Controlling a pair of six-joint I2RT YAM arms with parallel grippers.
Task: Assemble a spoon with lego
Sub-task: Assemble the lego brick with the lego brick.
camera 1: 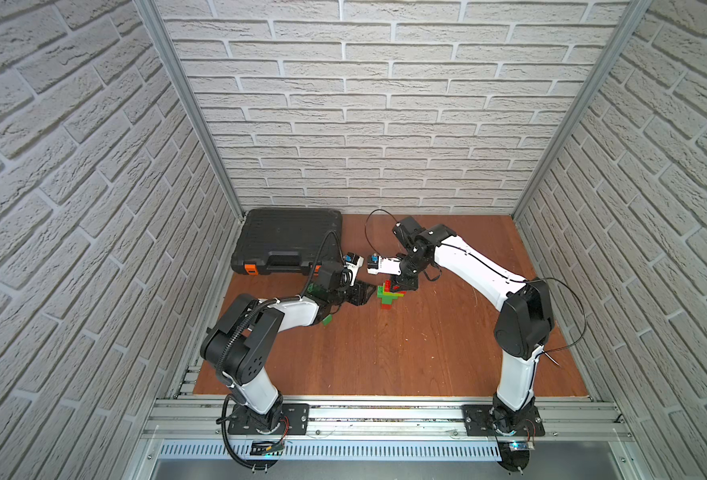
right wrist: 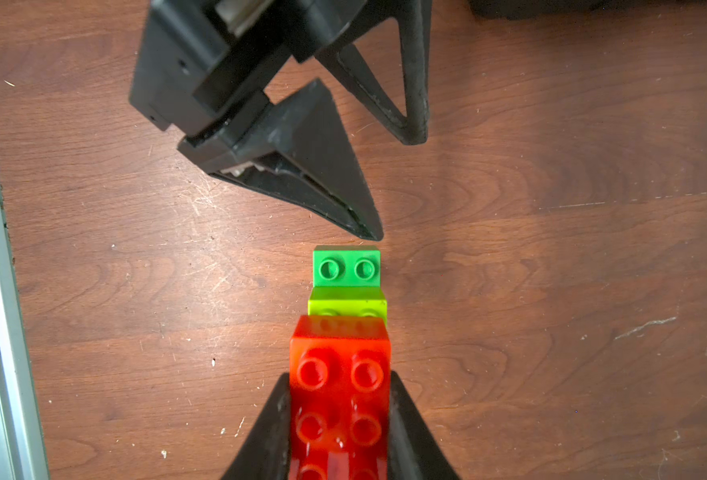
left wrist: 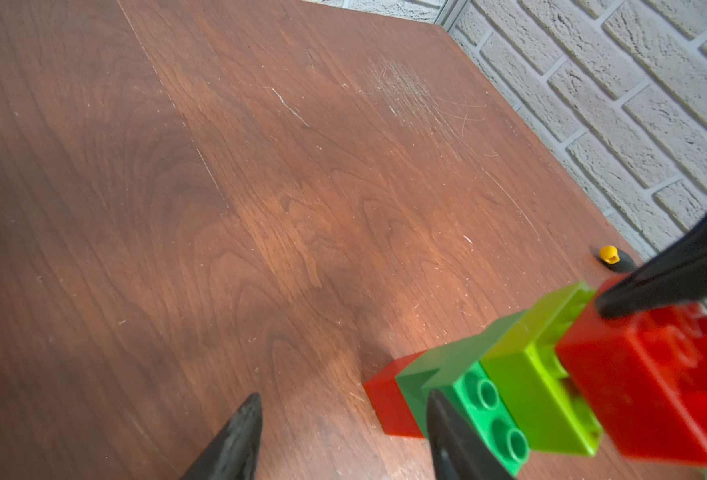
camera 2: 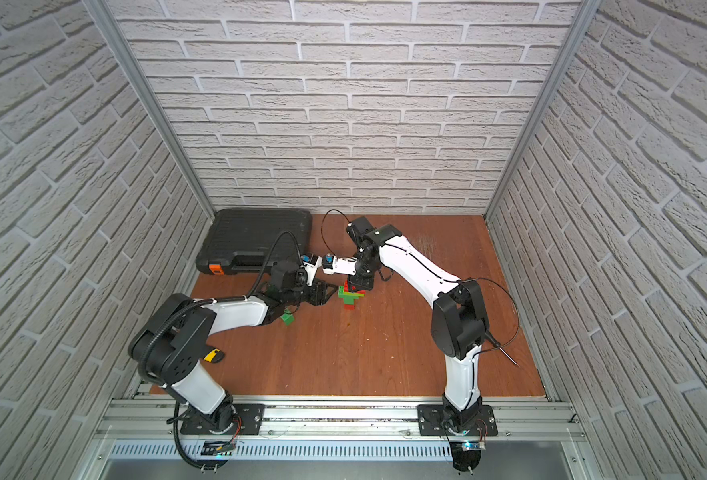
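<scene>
Counts: one red, green and lime joined-brick spoon (camera 1: 390,296); one loose green studded brick (camera 2: 288,318); one black ribbed toolcase (camera 1: 289,243), far left; two grippers
Place: spoon stands mid-way across the brown wooden table (camera 1: 385,361), between the grippers; loose brick to its left, under the left arm
Axis: roughly upright, red foot on the wood, wide red head up, studs upward
Right gripper (right wrist: 339,374): pinching the top red brick by its sides
Left gripper (left wrist: 345,397): jaws spread, holding nothing, tips just left of the spoon
Views: left wrist alone shows the red foot; only the top views show the loose brick
</scene>
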